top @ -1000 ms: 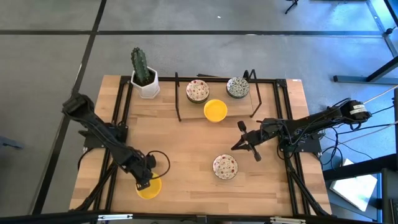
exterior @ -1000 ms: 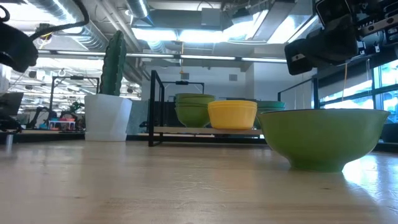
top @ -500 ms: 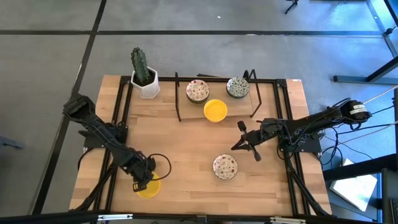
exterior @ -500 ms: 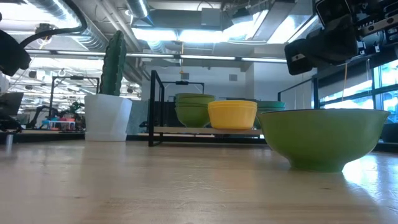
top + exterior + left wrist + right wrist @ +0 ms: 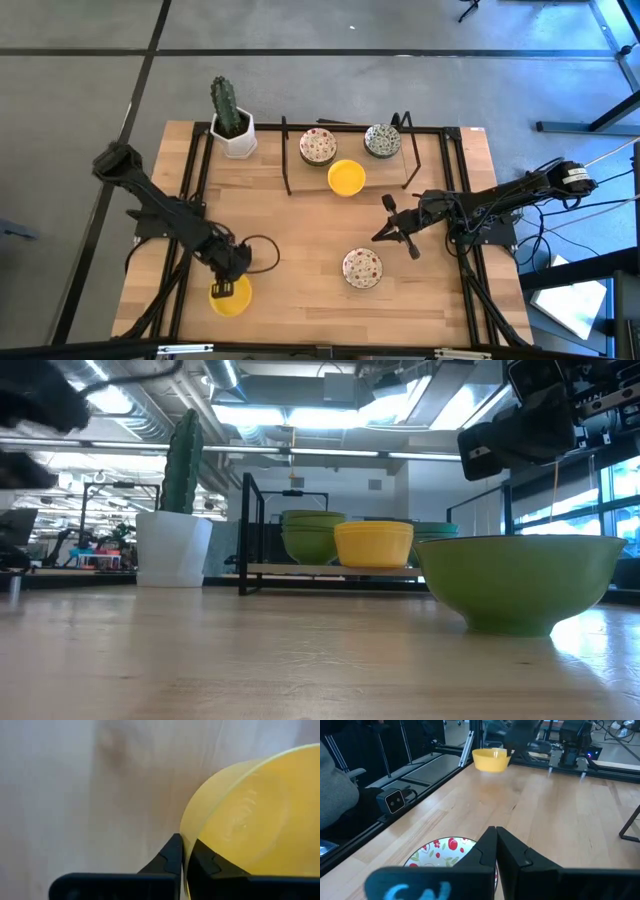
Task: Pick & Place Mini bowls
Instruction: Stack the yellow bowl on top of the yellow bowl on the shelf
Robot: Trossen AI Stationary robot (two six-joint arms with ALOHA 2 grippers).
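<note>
A plain yellow mini bowl (image 5: 233, 299) is near the table's front left, with my left gripper (image 5: 222, 289) shut on it from above. From the right wrist view the same yellow bowl (image 5: 491, 759) seems raised a little off the wood. A floral mini bowl (image 5: 361, 267), green outside (image 5: 520, 580), sits on its base at the front right. My right gripper (image 5: 378, 236) hovers shut just beyond it, holding nothing. Two patterned bowls (image 5: 318, 146) (image 5: 382, 140) and a yellow bowl (image 5: 346, 177) rest on the rack at the back. My left gripper pinches the yellow bowl's rim (image 5: 184, 834), one finger (image 5: 171, 856) outside the wall and the other (image 5: 203, 859) inside. The fingers come steeply from above. The bowl hangs tilted below them, seemingly just clear of the table.
A black wire rack (image 5: 288, 160) spans the back middle. A cactus in a white pot (image 5: 232, 125) stands at the back left. Black frame rails (image 5: 455, 170) run along both table sides. Bare wood lies between the two arms.
My left gripper has shut on the yellow bowl's rim, rolled about its own axis and risen a little. The bowl has shifted slightly toward the table's left edge with it.
</note>
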